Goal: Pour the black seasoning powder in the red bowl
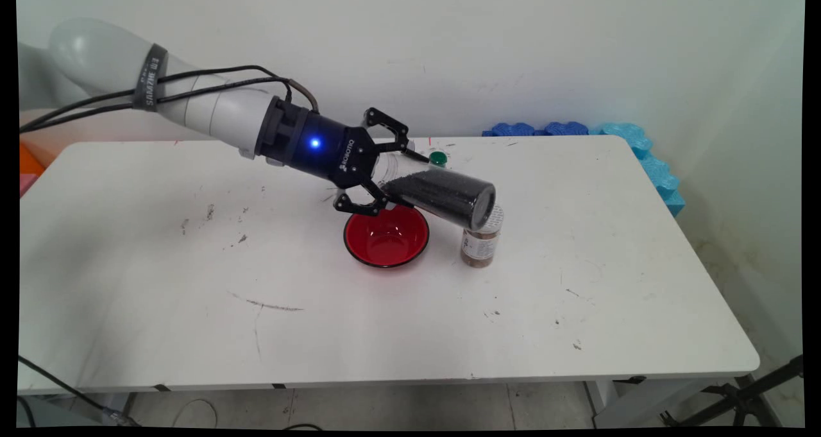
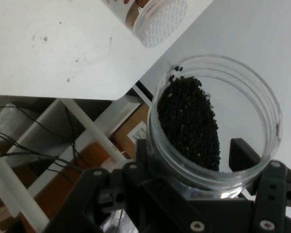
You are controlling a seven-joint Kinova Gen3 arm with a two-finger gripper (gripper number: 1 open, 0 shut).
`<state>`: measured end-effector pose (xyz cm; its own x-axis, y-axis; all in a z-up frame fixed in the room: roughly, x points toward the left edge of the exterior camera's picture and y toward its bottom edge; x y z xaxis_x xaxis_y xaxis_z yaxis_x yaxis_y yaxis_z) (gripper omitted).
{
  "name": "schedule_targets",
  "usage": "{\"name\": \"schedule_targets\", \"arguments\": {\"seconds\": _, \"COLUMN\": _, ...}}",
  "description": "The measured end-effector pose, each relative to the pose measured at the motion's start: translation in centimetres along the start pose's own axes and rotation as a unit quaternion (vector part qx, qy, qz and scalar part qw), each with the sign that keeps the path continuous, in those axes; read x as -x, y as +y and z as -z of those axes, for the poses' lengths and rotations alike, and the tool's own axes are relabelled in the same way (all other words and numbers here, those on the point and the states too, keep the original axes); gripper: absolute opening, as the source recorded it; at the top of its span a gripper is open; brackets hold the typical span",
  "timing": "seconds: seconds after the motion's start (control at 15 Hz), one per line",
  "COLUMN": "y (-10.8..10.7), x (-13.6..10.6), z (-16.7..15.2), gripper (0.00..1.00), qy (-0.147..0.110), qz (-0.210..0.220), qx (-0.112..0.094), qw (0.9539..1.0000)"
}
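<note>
We see the hand point(image 1: 383, 177) clamped on a clear jar point(image 1: 436, 193) of small black grains point(image 2: 188, 121), its two fingers point(image 2: 242, 154) pressed against opposite sides of the jar's wall near the base. The jar lies almost on its side in the grip, tilted so that its far end points down and away from the wrist. The grains fill the far part of the jar and slope back toward the hand along the lower wall; in the hand view they sit as a dark heap on one side of the round interior, with a few loose grains higher up on the wall.

Directly below the hand, a red bowl point(image 1: 386, 237) with a dark rim stands on the white desk point(image 1: 160, 283). We see nothing in it.

Just past the bowl, under the jar's far end, stands a small upright spice jar point(image 1: 481, 244) with a brownish filling, a label and a white perforated shaker top point(image 2: 161, 20). From the main view the tilted jar's end is right at that top; we cannot tell whether the two touch.

Beyond the hand, near the desk's far edge, lies a small green cap point(image 1: 438, 158). Farther still, blue foam pieces point(image 1: 648, 154) rest against the wall past the desk's far corner.
</note>
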<state>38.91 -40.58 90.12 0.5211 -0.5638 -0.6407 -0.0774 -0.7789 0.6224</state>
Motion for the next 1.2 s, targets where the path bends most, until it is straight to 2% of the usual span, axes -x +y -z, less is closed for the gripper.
{"name": "schedule_targets", "arguments": {"seconds": 0.73, "y": -0.07, "x": -0.42, "z": 0.04, "gripper": 0.00, "qy": -0.010, "qz": 0.058, "qx": 0.017, "qw": 0.9981}}
{"name": "schedule_targets", "arguments": {"seconds": 1.2, "y": -0.18, "x": -0.71, "z": 0.05, "gripper": 0.00, "qy": -0.016, "qz": 0.077, "qx": 0.021, "qw": 0.9967}}
